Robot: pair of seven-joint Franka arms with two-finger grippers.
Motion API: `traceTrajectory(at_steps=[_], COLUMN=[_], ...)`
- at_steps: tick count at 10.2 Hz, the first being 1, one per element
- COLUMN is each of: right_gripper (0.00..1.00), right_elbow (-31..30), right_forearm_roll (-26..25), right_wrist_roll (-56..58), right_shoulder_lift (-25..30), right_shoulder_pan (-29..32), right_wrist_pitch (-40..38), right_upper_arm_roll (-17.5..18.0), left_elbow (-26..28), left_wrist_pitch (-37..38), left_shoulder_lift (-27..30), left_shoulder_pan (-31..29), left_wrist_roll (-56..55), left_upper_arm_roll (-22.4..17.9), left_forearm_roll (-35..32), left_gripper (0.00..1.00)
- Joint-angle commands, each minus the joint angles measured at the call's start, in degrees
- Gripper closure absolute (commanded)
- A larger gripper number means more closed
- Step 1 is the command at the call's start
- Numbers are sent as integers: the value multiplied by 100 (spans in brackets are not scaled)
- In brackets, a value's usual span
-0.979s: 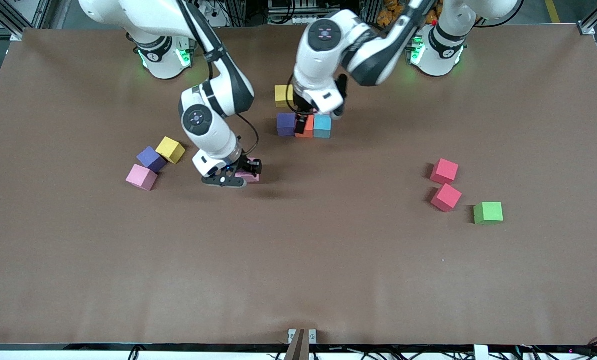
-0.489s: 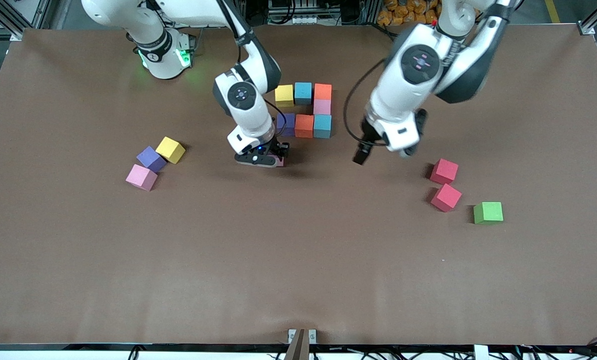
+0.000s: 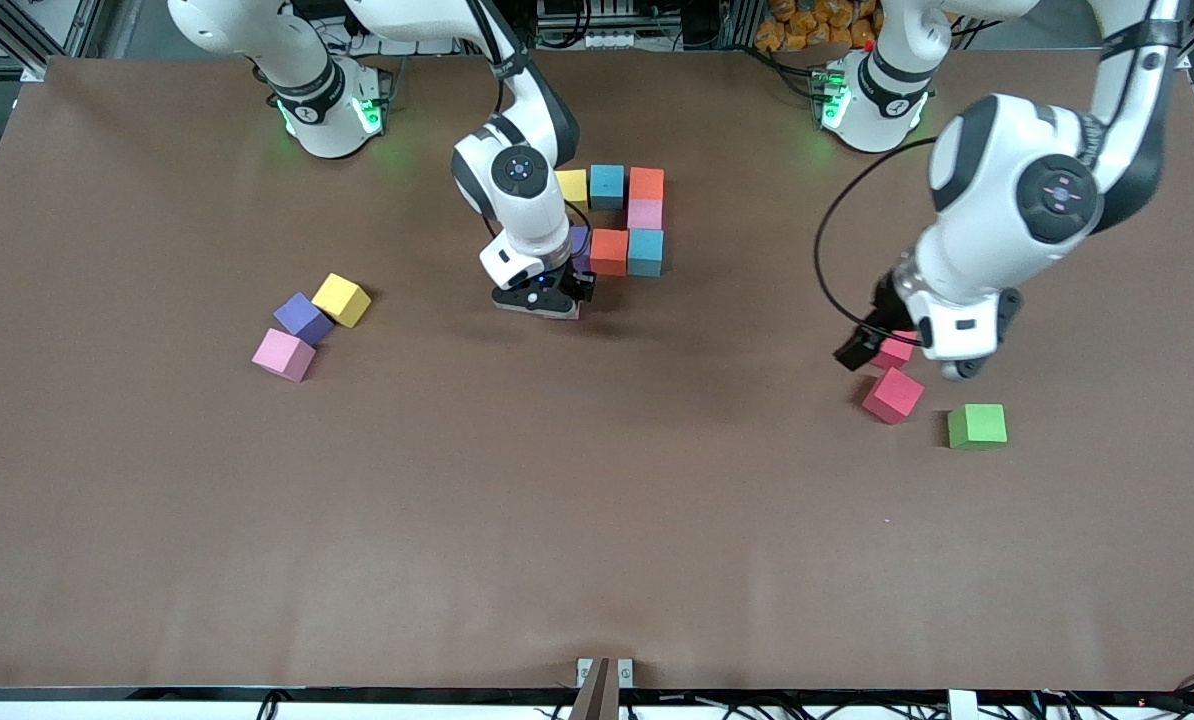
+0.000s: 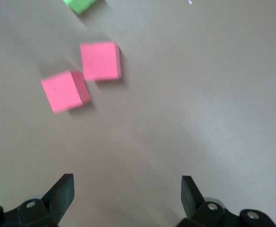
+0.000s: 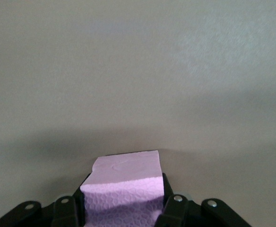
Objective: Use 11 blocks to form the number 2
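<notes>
both arms have moved since a moment ago. the right gripper (image 3: 547, 300) has carried its pink block (image 3: 569, 313) from the open table toward the half-built number 2 (image 3: 612, 215), and it now sits just beside the purple block (image 3: 579, 248), on the side nearer the front camera. its fingers are squeezed tight on that pink block (image 5: 124, 189) (you can see the block pinched between the two black fingers in the right wrist view).

the left gripper (image 3: 902, 350) has swung away from the number 2 and gone to the left arm's end of the table. it now hangs over the two red blocks. its fingers (image 4: 62, 191) are spread wide with nothing between them. one red block (image 3: 894, 352) is partly hidden under the gripper. the other red block (image 3: 893, 395) lies just beside it, nearer the front camera. a green cube (image 3: 977, 425) sits near them.

the number 2 so far has a yellow block (image 3: 573, 185), a light blue block (image 3: 606, 185) and an orange block (image 3: 646, 183) in its top row. a pink one (image 3: 644, 213) is under the orange. then come the purple one, another orange block (image 3: 609, 251) and another light blue block (image 3: 645, 251) in a row. the right arm covers part of the yellow and purple ones.

toward the right arm's end of the table three loose blocks wait close together: a yellow one (image 3: 341, 299), a purple one (image 3: 303, 318) and a pink one (image 3: 283, 354).
</notes>
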State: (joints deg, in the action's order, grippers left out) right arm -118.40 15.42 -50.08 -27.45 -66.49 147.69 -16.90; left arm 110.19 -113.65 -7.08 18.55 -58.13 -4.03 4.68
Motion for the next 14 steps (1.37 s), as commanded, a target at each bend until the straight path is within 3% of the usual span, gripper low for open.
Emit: traceTrajectory(at_steps=[1, 6, 9, 12, 13, 14], right_gripper=[90, 91, 92, 91, 77, 34], right_elbow=[-51, -166, -297, -341, -333, -324], right_forearm_roll=[-127, -373, -373, -373, -373, -373], right_wrist_roll=[-247, -362, -362, -397, -414, -423], right_shoulder_lift=[-15, -129, -138, -147, -164, -164], right_shoulder_pan=[-197, -355, -417, -443, -435, -426], right_wrist_pitch=[23, 146, 356, 471, 472, 463], right_upper_arm_roll=[-103, -147, -138, -138, -138, -138], left_elbow=[99, 99, 117, 607, 766, 941], left_wrist_pitch=[133, 45, -463, -1306, -1474, -1684], left_shoulder_lift=[-29, -600, -855, -874, -856, -839], left_shoulder_pan=[-351, -572, -817, -879, -879, -888], left_wrist_roll=[913, 2769, 3673, 4588, 4992, 5457], left_upper_arm_roll=[112, 113, 130, 130, 130, 130], left_forearm_roll=[-589, -1250, -1259, -1259, -1259, -1259], left_gripper=[0, 0, 0, 0, 0, 0])
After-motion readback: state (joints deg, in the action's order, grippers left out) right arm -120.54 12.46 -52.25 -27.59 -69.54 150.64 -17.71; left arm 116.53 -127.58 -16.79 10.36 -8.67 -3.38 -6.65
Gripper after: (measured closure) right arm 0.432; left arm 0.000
